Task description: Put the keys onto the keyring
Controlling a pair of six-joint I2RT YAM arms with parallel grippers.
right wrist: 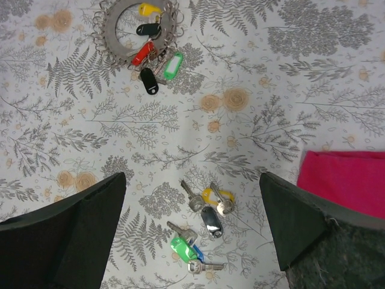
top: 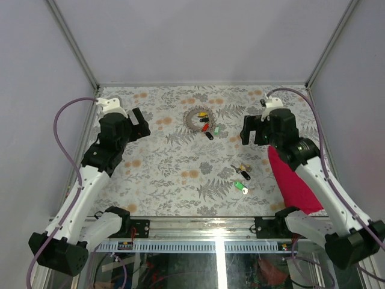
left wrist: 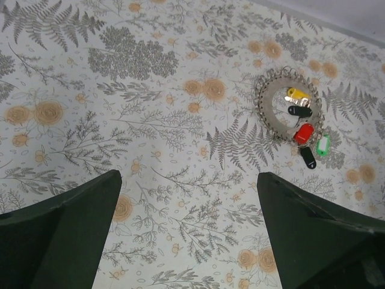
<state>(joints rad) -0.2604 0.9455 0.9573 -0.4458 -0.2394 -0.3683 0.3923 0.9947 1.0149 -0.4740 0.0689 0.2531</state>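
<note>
Spread wide, gripping nothing: left gripper (left wrist: pixel 189 232), right gripper (right wrist: pixel 191 180), hovering over tabletop (top: pixel 162 174), open room between. Toward far edge: silvery keyring (top: pixel 197 118), flat ring edged with small loops, coloured keys (left wrist: pixel 304 135) clustered there. Loose keys (right wrist: pixel 203 214) nearer front edge, near crimson cloth (right wrist: pixel 346 180).

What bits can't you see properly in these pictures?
- Keys by the keyring: too small in every view to tell whether they're threaded on.
- Loose keys: overlapping in the right wrist view, so no sure count.
- Red cloth: cut off by the right wrist view's edge; the right arm covers part from above.
</note>
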